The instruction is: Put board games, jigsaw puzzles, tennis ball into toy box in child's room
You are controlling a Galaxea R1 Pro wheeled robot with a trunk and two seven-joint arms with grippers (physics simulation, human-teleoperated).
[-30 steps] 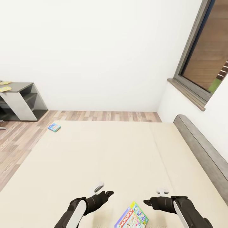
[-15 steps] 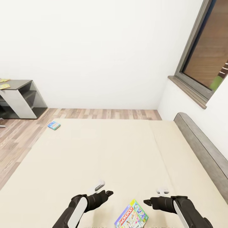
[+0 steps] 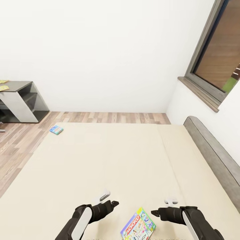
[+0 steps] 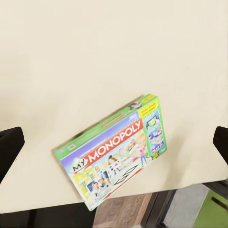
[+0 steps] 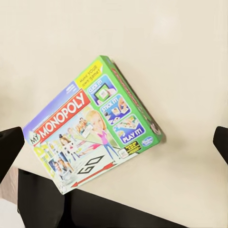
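Blue board game [image 3: 56, 129]: flat at bed's [image 3: 110, 160] far left corner, print illegible. Left gripper [image 3: 112, 203]: fingers spread wide, empty. Monopoly box [image 3: 138, 225]: flat at near edge between grippers, long axis diagonal, lower end cropped; wrist views show it whole. Right gripper [image 3: 155, 212]: spread, empty.

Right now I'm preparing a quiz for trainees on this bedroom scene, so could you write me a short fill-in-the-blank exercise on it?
1. The Monopoly box lies on the ____.
2. It lies between the left gripper and the ____ gripper.
3. Both grippers' jaws are ____, holding nothing.
4. The small blue box sits at the bed's far ____ corner.

Missing words: bed; right; open; left
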